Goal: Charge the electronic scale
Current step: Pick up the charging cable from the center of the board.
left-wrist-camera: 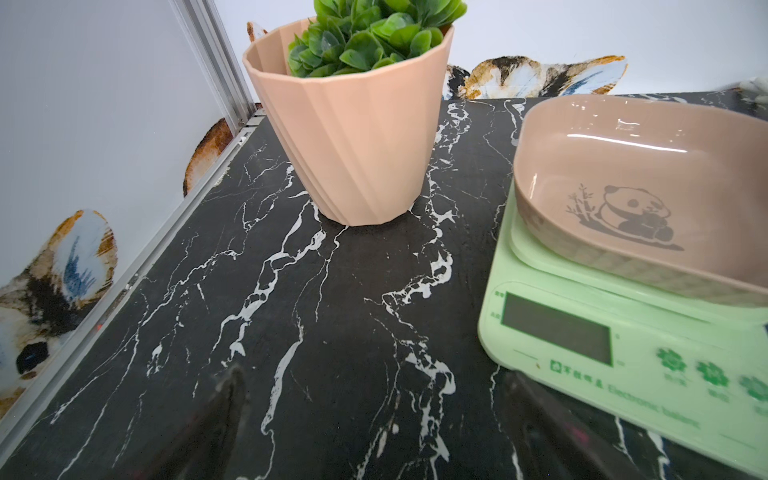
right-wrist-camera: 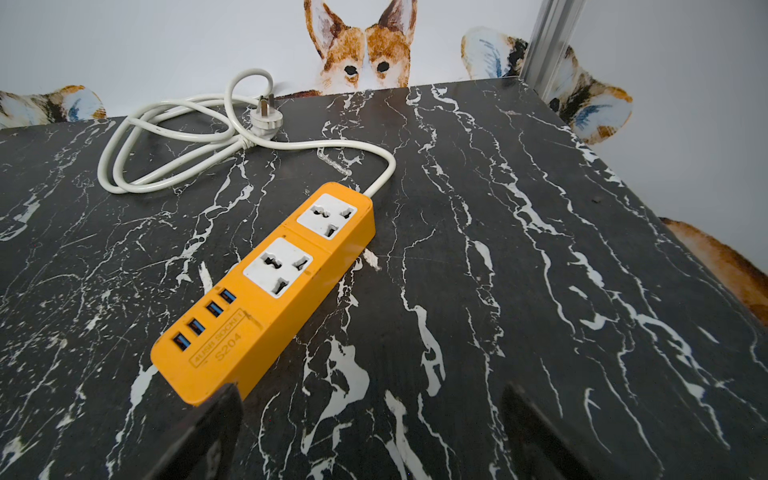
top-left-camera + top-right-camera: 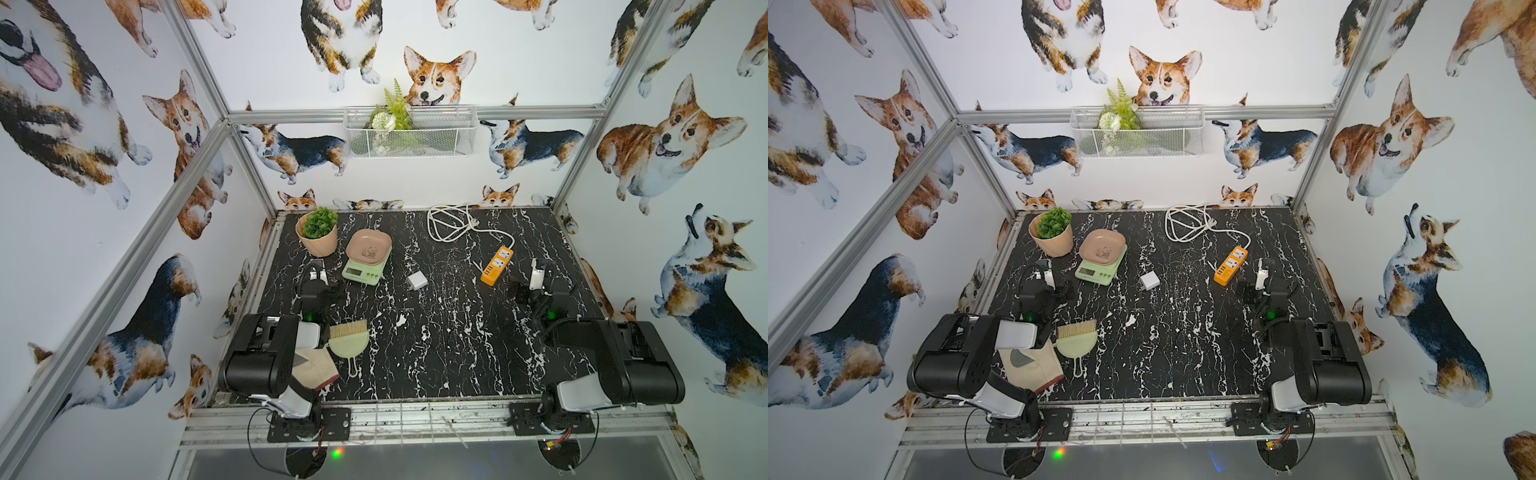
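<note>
The electronic scale (image 3: pixel 360 272) (image 3: pixel 1096 272) is pale green with a dark display and carries a pink panda tray (image 3: pixel 369 248). It stands at the back left of the black marble table and also shows in the left wrist view (image 1: pixel 615 349). My left gripper (image 3: pixel 318 270) (image 3: pixel 1045 271) (image 1: pixel 374 380) hovers just left of the scale, open, with only bare table between its fingers. My right gripper (image 3: pixel 538 272) (image 3: pixel 1262 272) (image 2: pixel 372 392) is open and empty, beside the near end of the orange power strip (image 3: pixel 496 266) (image 2: pixel 266 291).
A small white cube charger (image 3: pixel 417 281) (image 3: pixel 1149 281) lies between the scale and the strip. The strip's white cord (image 3: pixel 449 224) coils at the back. A pink plant pot (image 3: pixel 318 232) (image 1: pixel 353 137) stands behind the left gripper. A brush with dustpan (image 3: pixel 349 338) and a cloth (image 3: pixel 316 365) lie near the left arm.
</note>
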{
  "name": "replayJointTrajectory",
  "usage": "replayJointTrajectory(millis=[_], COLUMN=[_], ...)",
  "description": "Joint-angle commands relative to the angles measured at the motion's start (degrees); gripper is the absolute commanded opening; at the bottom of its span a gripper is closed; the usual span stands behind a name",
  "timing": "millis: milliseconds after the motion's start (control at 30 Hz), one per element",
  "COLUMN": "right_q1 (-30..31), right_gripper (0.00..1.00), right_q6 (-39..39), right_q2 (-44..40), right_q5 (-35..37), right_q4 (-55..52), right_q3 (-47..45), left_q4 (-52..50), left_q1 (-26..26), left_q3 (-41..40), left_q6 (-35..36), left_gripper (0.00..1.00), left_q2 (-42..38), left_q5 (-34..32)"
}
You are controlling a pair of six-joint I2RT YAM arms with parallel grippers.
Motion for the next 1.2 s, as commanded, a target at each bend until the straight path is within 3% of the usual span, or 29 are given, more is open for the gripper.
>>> replayJointTrajectory(millis=[0,133,333,600,1167], right_q1=[0.1,0.4,1.1,1.1,1.0], right_gripper=[1.00,1.00,1.00,1.00,1.00], right_q6=[0.6,0.5,0.1,-0.2,0.1], right_q2=[-0.2,-0.5,-1.0,-0.2,-1.3], right_q5=[0.7,1.5,2.3,2.3,4.2], right_q4=[2.0,3.0,8.8,2.9,0.2], right_q3=[-0.1,-0.7,-4.2,-0.6,0.8], left_q4=[2.0,2.9,13.7,2.7,1.4], left_q1=[0.0,0.0,0.0,0.0,0.0], left_q3=[0.1,-0.3,-5.9,-0.2,-0.6], left_q6=[0.6,0.7,0.6,-0.7,0.3], left_gripper=[1.00,1.00,1.00,1.00,1.00], left_q2=[-0.1,-0.2,0.1,-0.1,-2.8], left_q5=[0.3,0.3,0.1,-3.3,-1.3])
